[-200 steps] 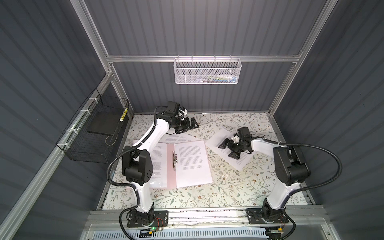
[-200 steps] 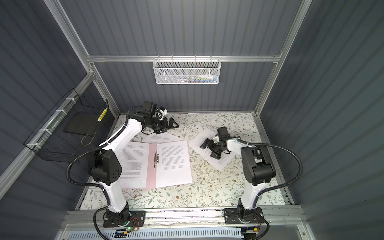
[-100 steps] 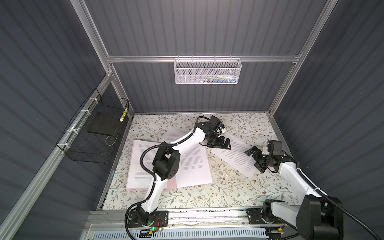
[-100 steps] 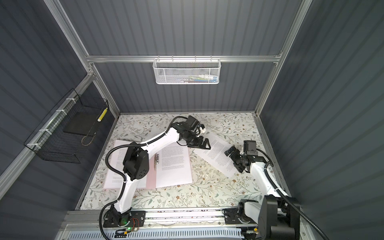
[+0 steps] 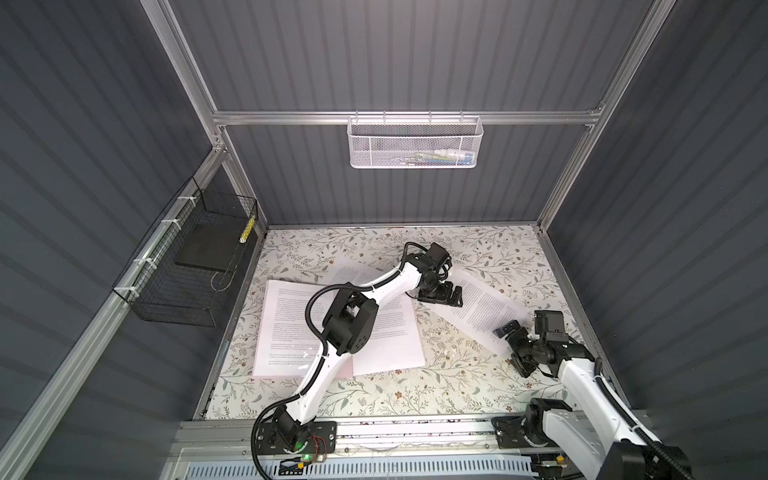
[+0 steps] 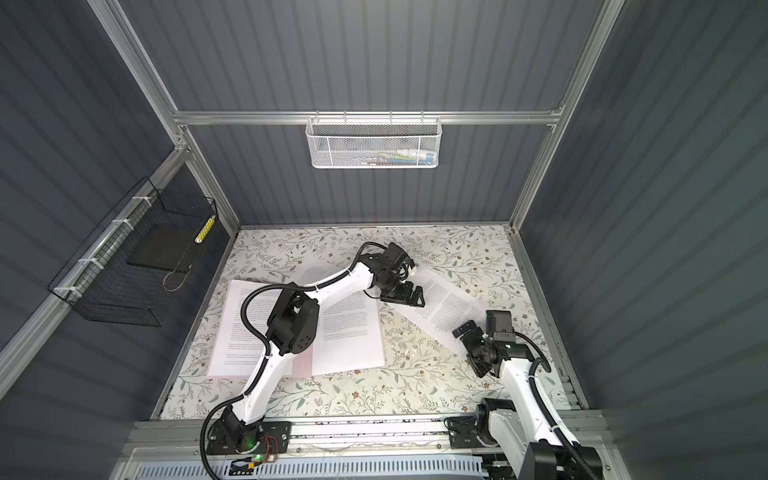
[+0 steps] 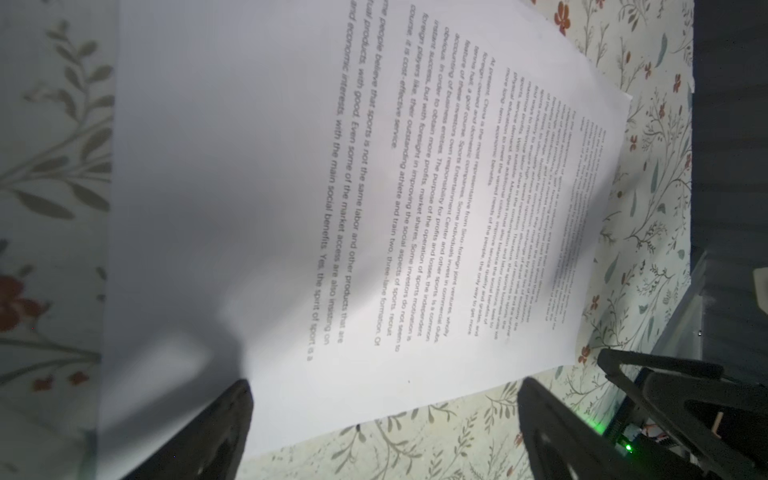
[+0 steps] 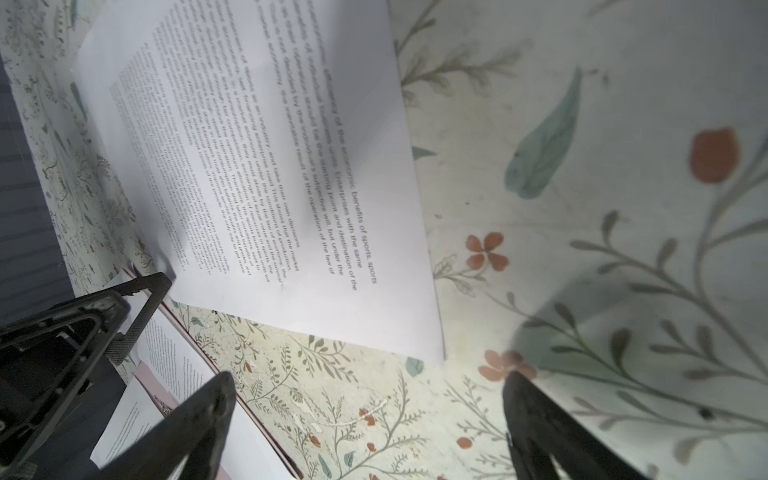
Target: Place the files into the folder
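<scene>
Whereas a second ago the left gripper (image 5: 451, 296) hung at the back beside the folder (image 5: 348, 368) and the right gripper (image 5: 510, 349) sat over the loose sheet (image 5: 486, 311), in both top views they now bracket that sheet; the left one has crossed the middle to its folder-side end, the right one has drawn back to its near corner; both stand spread, holding nothing. The folder lies open on the left of the floral tablecloth (image 5: 415, 395), printed pages (image 5: 390, 332) already on both halves; the loose sheet lies askew just beside it, none of it visibly inside, so it remains unfiled.

From the left wrist, the jaws gape wide at the sheet's margin; one finger (image 7: 208, 432) is above paper, its mate above cloth; whether either touches I cannot tell.

From the right wrist, the spread fingers (image 8: 540, 436) hang over bare cloth just short of the sheet's corner; the folder's pink edge shows beyond. My judgement: work on this sheet now falls to the right arm, which looks placed to pinch or drag it toward the folder.
</scene>
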